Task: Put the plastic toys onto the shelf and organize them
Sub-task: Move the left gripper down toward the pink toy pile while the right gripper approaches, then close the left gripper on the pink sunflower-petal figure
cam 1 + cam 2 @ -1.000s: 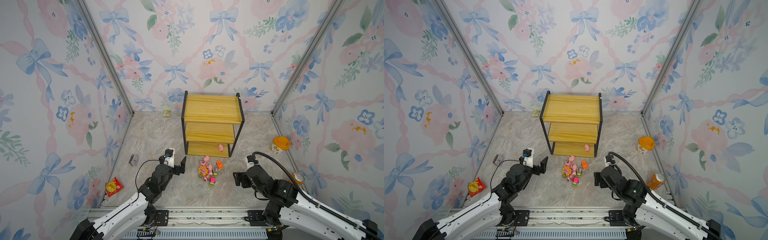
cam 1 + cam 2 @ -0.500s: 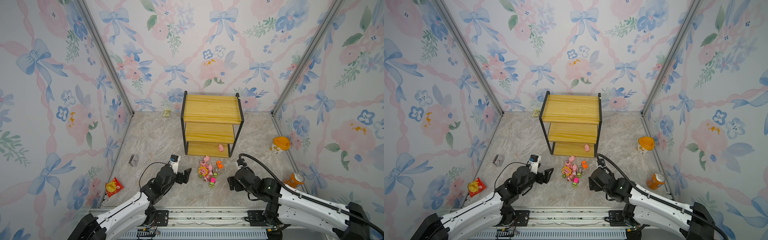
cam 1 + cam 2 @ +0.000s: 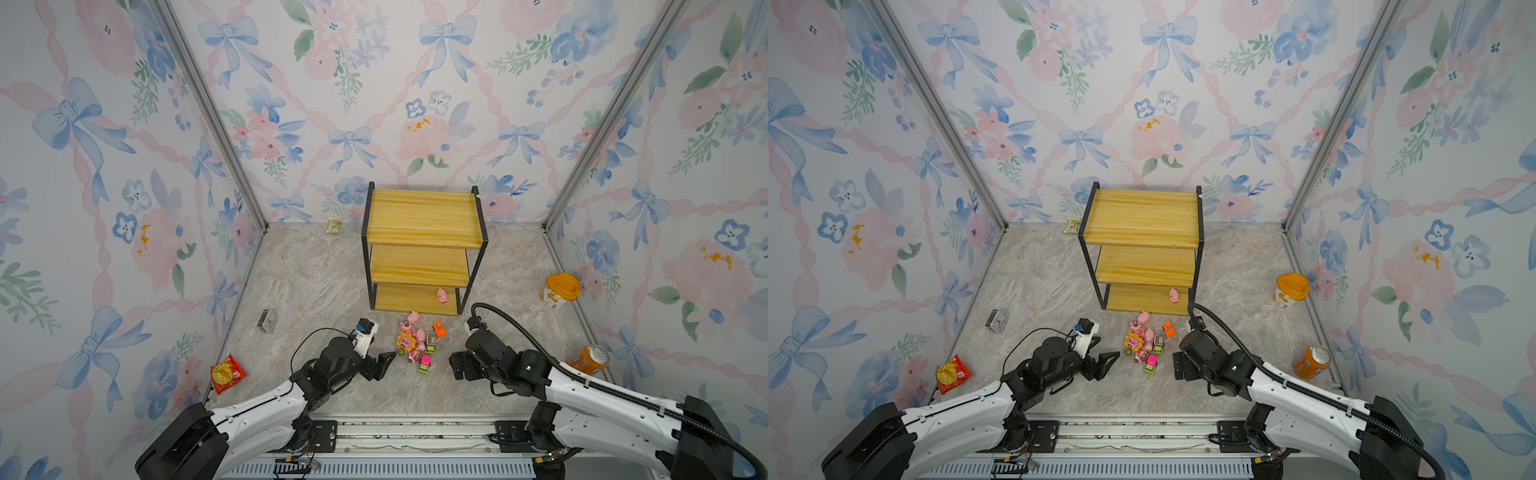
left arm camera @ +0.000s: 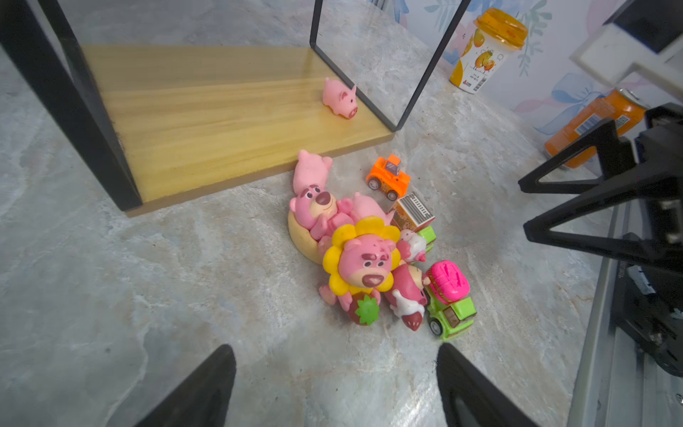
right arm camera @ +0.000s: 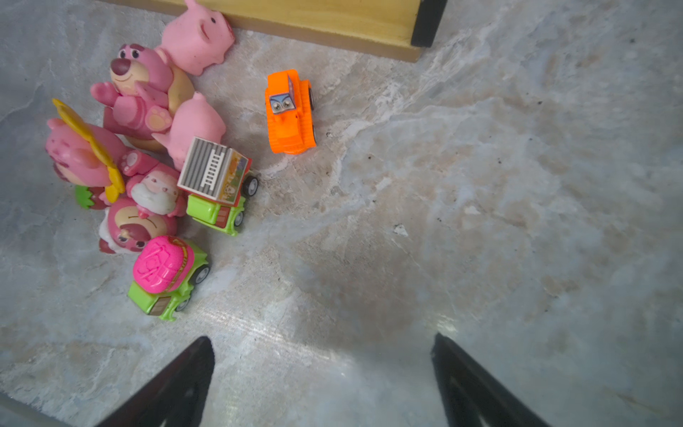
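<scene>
Left wrist view is showing the left claw [image 4: 332, 351] spread wide and empty, facing the sunflower bear [image 4: 364, 262]. Both arms are closing in since a second ago; the right claw [image 3: 455, 366], also spread, is nearing the toy pile [image 3: 415, 345] on the table. A pick is probably coming. One pig [image 3: 441, 296] is sitting on the shelf's [image 3: 424, 220] bottom board.
</scene>
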